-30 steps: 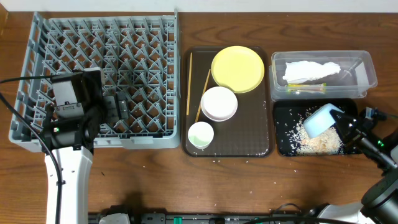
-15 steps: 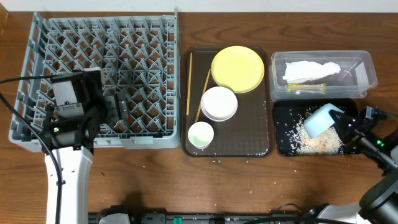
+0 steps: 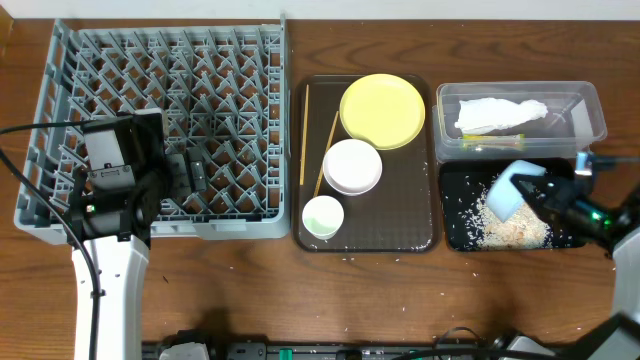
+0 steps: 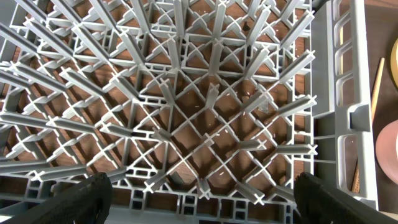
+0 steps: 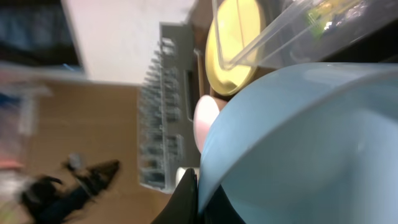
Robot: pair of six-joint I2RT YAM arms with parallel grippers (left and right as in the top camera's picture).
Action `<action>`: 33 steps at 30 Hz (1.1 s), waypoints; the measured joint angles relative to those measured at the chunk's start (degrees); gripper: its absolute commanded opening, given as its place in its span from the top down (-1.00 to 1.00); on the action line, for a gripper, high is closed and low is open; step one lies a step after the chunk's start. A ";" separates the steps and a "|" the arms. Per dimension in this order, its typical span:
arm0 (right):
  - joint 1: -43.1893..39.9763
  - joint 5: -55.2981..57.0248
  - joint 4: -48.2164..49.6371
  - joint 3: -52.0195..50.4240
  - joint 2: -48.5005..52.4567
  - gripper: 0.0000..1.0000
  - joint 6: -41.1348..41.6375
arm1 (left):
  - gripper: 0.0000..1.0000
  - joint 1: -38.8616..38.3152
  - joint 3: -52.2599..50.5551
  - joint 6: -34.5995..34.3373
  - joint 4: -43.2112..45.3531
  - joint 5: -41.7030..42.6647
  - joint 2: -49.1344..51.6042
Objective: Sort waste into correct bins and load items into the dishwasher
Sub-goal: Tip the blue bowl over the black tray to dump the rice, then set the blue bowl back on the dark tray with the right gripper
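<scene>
My right gripper (image 3: 538, 192) is shut on the rim of the light blue bowl (image 3: 508, 190), holding it tipped over the black tray (image 3: 455, 232), where a pile of rice (image 3: 510, 232) lies. The bowl fills the lower right of the right wrist view (image 5: 311, 137). The clear tub (image 3: 590, 105) holds the white napkin (image 3: 500, 113) and the green-and-yellow wrapper (image 3: 495, 146). The yellow plate (image 3: 382, 110), white bowl (image 3: 352, 166), small cup (image 3: 322, 216) and chopsticks (image 3: 304, 130) lie on the brown tray (image 3: 420, 225). My left gripper (image 3: 180, 175) is open and empty over the grey rack (image 3: 170, 70), whose lattice (image 4: 199, 106) fills the left wrist view.
A few loose rice grains lie on the wooden table (image 3: 350, 260) in front of the brown tray. The rack's right wall (image 4: 348, 112) stands next to the brown tray. The left arm's body (image 3: 105, 260) reaches over the table's front edge.
My right gripper has shifted up and a little left with the light blue bowl, tipping it further over the black tray. The left arm has not moved.
</scene>
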 measured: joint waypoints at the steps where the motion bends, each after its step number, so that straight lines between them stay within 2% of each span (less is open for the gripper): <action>1: 1.64 1.09 -0.46 0.70 -0.87 0.98 0.04 | -0.89 0.00 0.00 0.00 0.00 -0.02 0.00; 7: 17.97 14.10 -6.67 10.08 -2.10 0.98 0.61 | -0.89 0.02 0.00 0.00 0.00 0.00 0.00; 13: 37.22 35.17 -12.37 19.98 -2.10 0.98 2.08 | -0.89 0.00 0.00 0.00 0.00 0.00 0.00; 20: 54.55 55.34 -15.39 21.64 0.28 0.98 5.05 | -0.89 0.00 0.00 0.00 0.00 -0.02 0.00; 25: 60.46 60.61 -15.50 21.66 8.70 0.98 5.66 | -0.89 0.02 0.00 0.00 0.00 0.00 0.00; 33: 62.90 63.14 -12.39 21.66 20.20 0.98 6.05 | -0.89 0.00 0.00 0.00 0.00 -0.02 0.00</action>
